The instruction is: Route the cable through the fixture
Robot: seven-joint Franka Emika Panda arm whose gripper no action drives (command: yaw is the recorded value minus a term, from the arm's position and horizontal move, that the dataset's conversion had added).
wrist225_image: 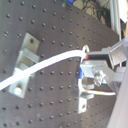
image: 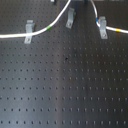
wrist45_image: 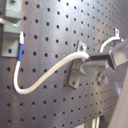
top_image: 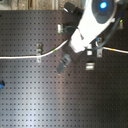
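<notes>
Now, look first at your gripper [wrist225_image: 89,66]: in the second wrist view its fingers are pinched together on the white cable [wrist225_image: 50,62], right where a red mark sits on the cord. The first wrist view shows the same clamp, the gripper [wrist45_image: 90,58] closed on the cable [wrist45_image: 47,75] just beside a grey metal clip [wrist45_image: 78,73], with the cord curving away in a loop to a blue band near another clip [wrist45_image: 10,42].

In the second exterior view the arm [top_image: 90,27] reaches down over the black perforated board [top_image: 60,100], hiding the gripper and part of the cord.

In the first exterior view you see three grey clips standing in a row near the top of the board [image: 65,85]. The cable [image: 15,36] runs from the first exterior view's left edge past the left clip [image: 29,31], carries a green band, rises past the middle clip [image: 70,18], then comes down to the right clip [image: 102,26] and leaves toward the first exterior view's right with a yellow band.
</notes>
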